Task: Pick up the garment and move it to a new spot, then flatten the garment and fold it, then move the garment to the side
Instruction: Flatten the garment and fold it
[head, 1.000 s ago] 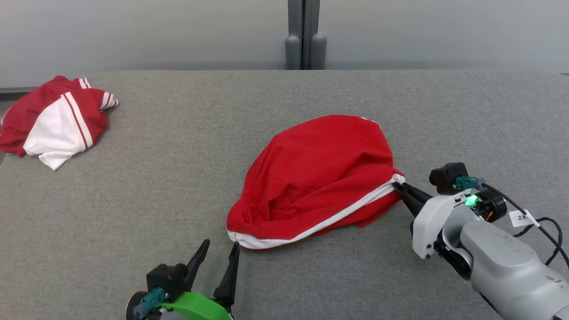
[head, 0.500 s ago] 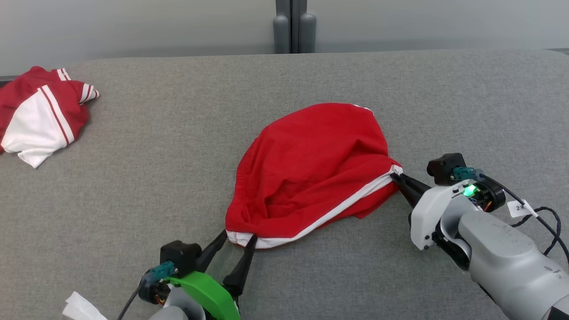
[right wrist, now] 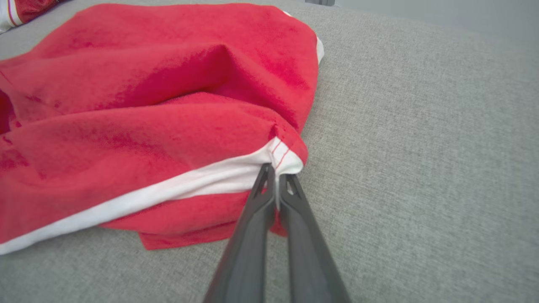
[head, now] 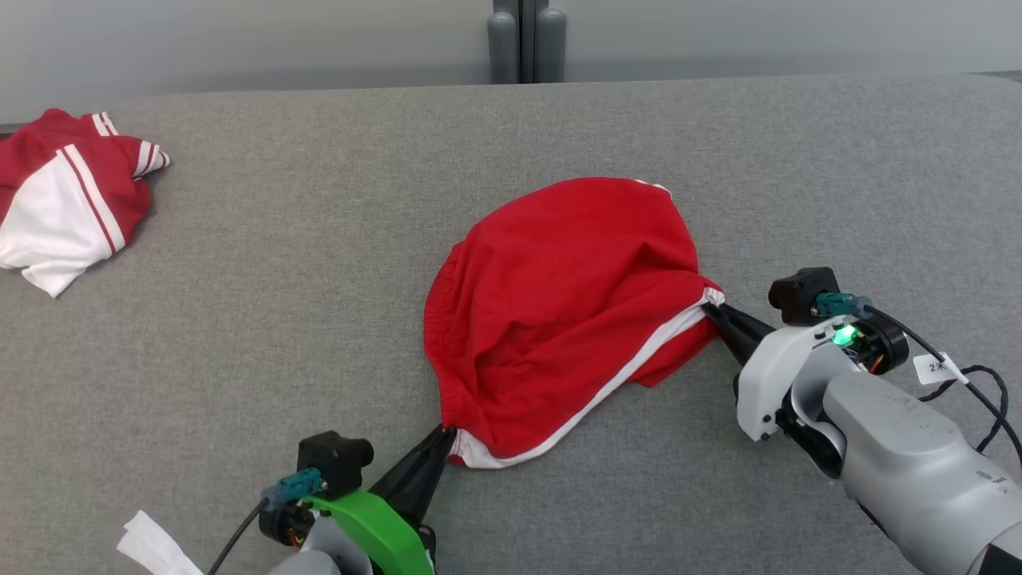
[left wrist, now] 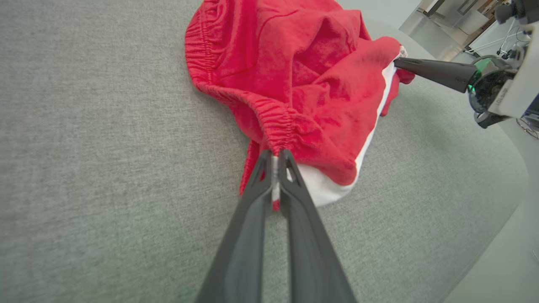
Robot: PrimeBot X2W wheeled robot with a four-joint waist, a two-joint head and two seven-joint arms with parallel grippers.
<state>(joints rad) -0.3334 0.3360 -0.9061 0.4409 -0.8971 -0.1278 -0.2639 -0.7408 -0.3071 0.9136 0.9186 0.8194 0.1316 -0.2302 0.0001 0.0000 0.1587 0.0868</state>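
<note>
table (head: pixel 319 319) centre: shorts (head: pixel 559 303) | far-left edge: jersey (head: pixel 64 200), maybe overhanging

Soft, matt red cloth forms the garment (head: pixel 559 303); coarse grey woven fabric, the table cover (head: pixel 303 319).

I see a grey fabric-covered table (head: pixel 319 335), a pale wall (head: pixel 239 40) behind it, and two grey posts (head: pixel 524 44) at its far edge.

From up on the head, one camera looks forward and down across the grey table (head: pixel 239 359), fairly far back. The two wrist cameras sit low and close, each sighting along its own fingers (right wrist: pixel 247 244). All three share the red garment (head: pixel 559 303); the left wrist view catches the right gripper (left wrist: pixel 396 62) at upper right.
</note>
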